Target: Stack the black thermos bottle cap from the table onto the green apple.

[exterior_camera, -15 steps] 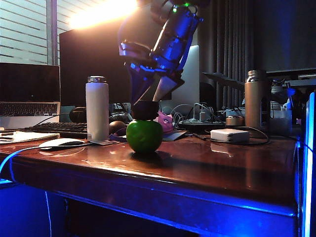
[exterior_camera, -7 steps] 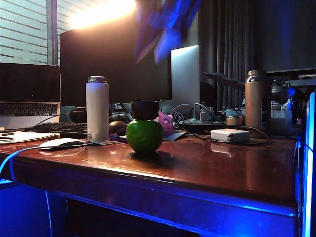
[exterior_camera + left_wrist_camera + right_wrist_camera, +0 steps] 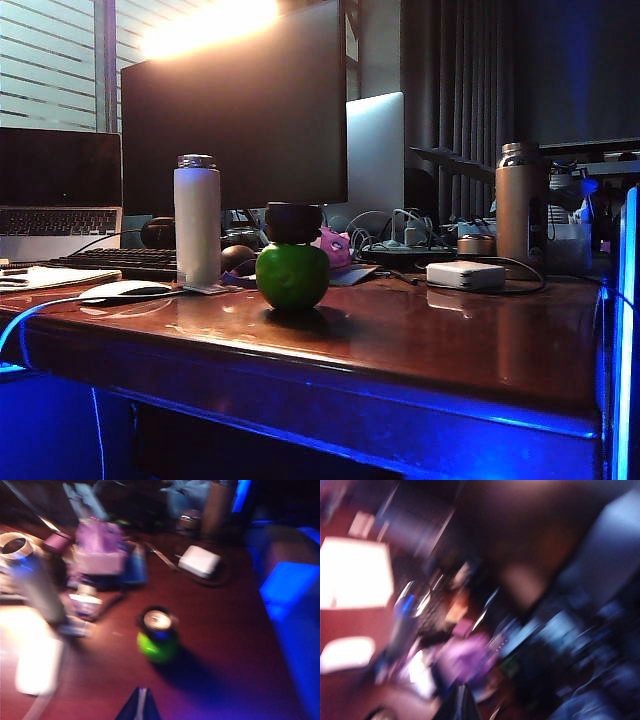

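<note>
You are looking across the table (image 3: 420,350), its glossy reddish-brown top filling the near ground of the exterior view. Toward its left half the green apple (image 3: 292,276) is sitting on the wood, and the black thermos bottle cap (image 3: 293,222) is resting upright on top of it, touching nothing else. Just behind the apple a pink rounded object (image 3: 335,246) is peeking out; a white bottle (image 3: 197,221) is standing to the left, and a flat white box (image 3: 465,274) is lying well to the right. Farther back a tall metal bottle (image 3: 514,203) and a dark monitor (image 3: 232,110) are closing the scene.

Neither arm is appearing in the exterior view. The left gripper (image 3: 140,706) is hanging above the table, well clear of the apple, fingertips meeting in a point (blur is leaving some doubt). The right gripper (image 3: 461,705) is showing as a dark closed tip, holding nothing, in a heavily smeared view
</note>
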You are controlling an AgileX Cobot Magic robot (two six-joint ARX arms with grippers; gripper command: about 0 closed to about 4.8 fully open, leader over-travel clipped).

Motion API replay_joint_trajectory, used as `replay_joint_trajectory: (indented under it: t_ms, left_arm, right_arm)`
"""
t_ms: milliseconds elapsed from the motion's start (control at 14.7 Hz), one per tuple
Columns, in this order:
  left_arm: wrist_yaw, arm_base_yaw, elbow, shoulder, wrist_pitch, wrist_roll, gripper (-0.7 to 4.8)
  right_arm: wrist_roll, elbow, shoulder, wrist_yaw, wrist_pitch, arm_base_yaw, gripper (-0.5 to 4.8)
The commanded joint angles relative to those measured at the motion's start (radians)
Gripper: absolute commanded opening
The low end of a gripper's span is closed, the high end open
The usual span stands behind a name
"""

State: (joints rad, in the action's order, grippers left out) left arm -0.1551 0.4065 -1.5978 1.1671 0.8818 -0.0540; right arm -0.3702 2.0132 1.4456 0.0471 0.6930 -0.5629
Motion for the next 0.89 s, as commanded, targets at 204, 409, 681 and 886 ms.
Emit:
replay_joint_trajectory:
  t_ms: [204, 409, 681, 886]
  left_arm:
    - [0.359, 0.259, 0.234, -0.037, -0.287, 0.015, -0.03]
    - [0.296, 0.274, 0.494, -0.04, -0.557, -0.003, -0.04]
    - [0.121, 0.229, 0.676, -0.112, -0.576, -0.055, -0.04]
    - [0.115, 0.144, 0.75, -0.303, -0.486, -0.04, -0.04]
  right_arm:
    - [0.03, 0.002, -0.144, 0.041, 0.038, -0.001, -0.04]
    - [0.029, -0.066, -0.145, 0.051, 0.031, 0.0, -0.04]
    - [0.083, -0.16, -0.17, 0.024, 0.027, 0.0, -0.04]
    - [0.083, -0.268, -0.213, 0.025, -0.026, 0.0, -0.04]
